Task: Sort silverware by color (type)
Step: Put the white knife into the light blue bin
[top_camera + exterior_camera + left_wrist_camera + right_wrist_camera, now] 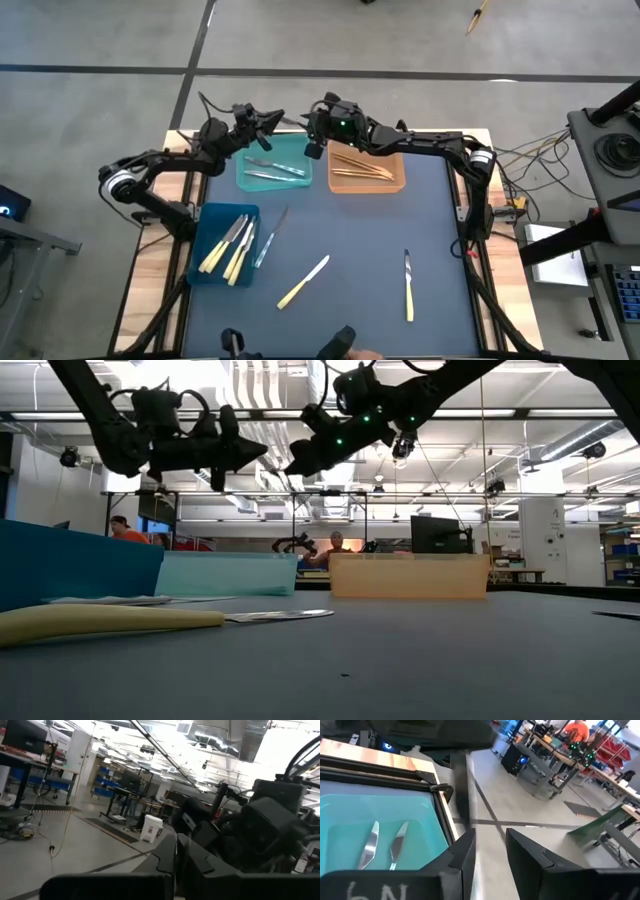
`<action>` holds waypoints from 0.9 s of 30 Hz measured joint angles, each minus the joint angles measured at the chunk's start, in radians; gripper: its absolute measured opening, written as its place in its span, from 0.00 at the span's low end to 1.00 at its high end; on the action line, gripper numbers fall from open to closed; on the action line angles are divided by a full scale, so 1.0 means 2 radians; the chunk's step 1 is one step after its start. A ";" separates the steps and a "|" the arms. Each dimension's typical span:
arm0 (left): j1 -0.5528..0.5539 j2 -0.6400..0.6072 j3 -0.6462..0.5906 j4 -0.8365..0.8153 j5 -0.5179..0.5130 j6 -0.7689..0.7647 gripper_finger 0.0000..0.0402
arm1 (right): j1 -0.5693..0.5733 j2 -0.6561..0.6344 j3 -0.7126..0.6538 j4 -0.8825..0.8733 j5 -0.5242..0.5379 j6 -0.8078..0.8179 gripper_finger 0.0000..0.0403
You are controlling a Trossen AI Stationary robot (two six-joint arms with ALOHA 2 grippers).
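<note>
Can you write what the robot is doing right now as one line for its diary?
left gripper: shut, holding silvery knife, above teal bin | right gripper: open, between teal and orange bin | loose on table: yellow knife

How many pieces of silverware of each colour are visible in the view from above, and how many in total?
Pale yellow: about 5 (3 in the blue bin, 2 on the table)
Silvery grey: about 4 (2 in the teal bin)
Orange-tan: about 3, overlapping in the orange bin
Total: about 12

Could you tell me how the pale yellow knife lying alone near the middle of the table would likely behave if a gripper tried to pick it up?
The pale yellow knife lies flat on the dark table, so fingers would probably struggle to get under it. It looks slim, so likely light and apt to slide when nudged. Flat rather than round, it seems unlikely to roll.
</note>
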 joint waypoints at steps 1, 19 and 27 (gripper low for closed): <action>0.000 -0.004 -0.006 0.000 0.000 0.000 0.00 | 0.000 0.000 0.000 -0.003 0.000 0.001 0.25; 0.000 -0.131 -0.127 -0.018 -0.053 0.001 0.00 | 0.000 0.000 0.000 -0.034 -0.001 0.028 0.24; 0.000 -0.132 -0.127 -0.023 -0.041 0.019 0.00 | 0.000 0.000 0.002 -0.085 -0.001 0.040 0.24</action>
